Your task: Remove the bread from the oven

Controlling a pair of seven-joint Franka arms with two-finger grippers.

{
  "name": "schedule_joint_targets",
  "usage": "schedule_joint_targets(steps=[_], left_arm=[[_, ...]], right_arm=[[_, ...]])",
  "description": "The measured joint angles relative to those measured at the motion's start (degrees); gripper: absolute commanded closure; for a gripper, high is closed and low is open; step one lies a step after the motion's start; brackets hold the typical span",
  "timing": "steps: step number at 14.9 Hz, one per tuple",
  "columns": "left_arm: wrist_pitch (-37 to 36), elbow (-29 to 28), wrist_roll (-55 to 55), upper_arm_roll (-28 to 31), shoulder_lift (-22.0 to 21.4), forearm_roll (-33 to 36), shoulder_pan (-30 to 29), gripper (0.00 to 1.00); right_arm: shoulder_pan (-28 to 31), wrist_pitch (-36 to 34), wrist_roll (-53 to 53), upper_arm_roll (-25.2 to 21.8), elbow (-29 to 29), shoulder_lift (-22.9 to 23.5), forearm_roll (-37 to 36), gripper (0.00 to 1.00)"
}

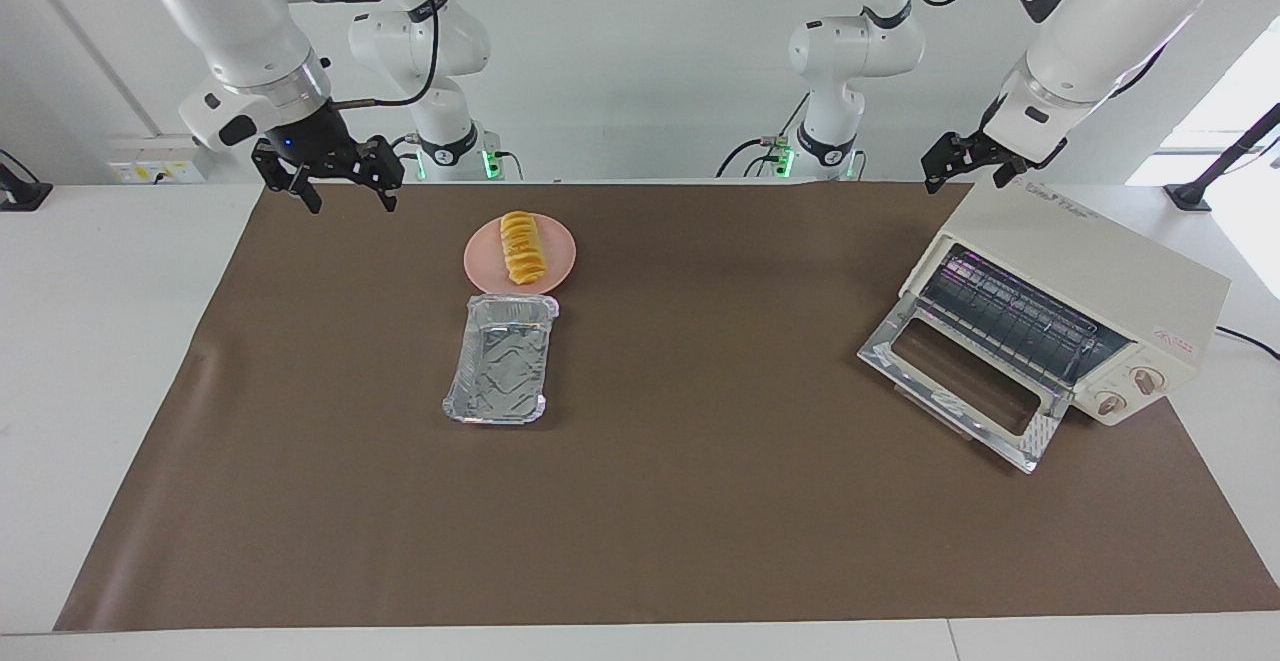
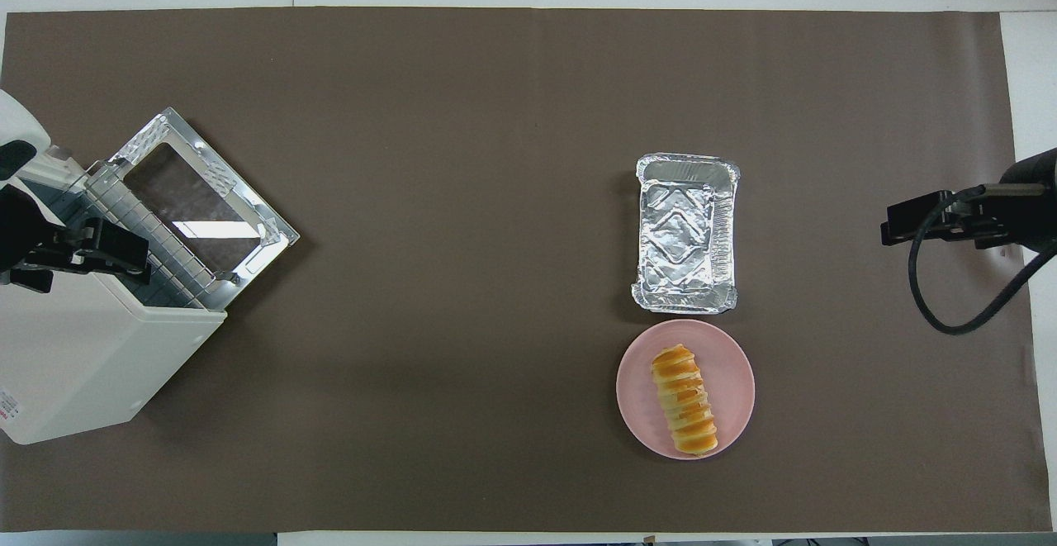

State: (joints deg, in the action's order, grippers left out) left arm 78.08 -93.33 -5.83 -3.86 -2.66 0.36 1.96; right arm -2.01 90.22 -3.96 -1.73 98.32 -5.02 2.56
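Observation:
The bread (image 1: 520,246) (image 2: 684,400), a ridged golden loaf, lies on a round pink plate (image 1: 560,259) (image 2: 735,381). The cream oven (image 1: 1090,266) (image 2: 74,364) stands at the left arm's end of the table. Its glass door (image 1: 960,381) (image 2: 198,199) is dropped open, and the wire rack (image 1: 1010,316) inside is bare. My left gripper (image 1: 962,177) (image 2: 82,261) hangs open and empty over the oven's top. My right gripper (image 1: 348,199) (image 2: 896,228) hangs open and empty over the mat's edge at the right arm's end, well apart from the plate.
An empty silver foil tray (image 1: 500,359) (image 2: 684,232) lies right beside the plate, farther from the robots. A brown mat (image 1: 700,501) (image 2: 462,158) covers most of the white table.

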Motion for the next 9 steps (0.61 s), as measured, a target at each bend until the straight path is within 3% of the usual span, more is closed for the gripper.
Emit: schedule_joint_targets(steps=[9], left_arm=[[0.00,0.00,0.00,0.00,0.00,0.00,0.00,0.00]], right_arm=[[1.84,-1.01,2.59,1.26,0.00,0.00,-2.18,0.00]])
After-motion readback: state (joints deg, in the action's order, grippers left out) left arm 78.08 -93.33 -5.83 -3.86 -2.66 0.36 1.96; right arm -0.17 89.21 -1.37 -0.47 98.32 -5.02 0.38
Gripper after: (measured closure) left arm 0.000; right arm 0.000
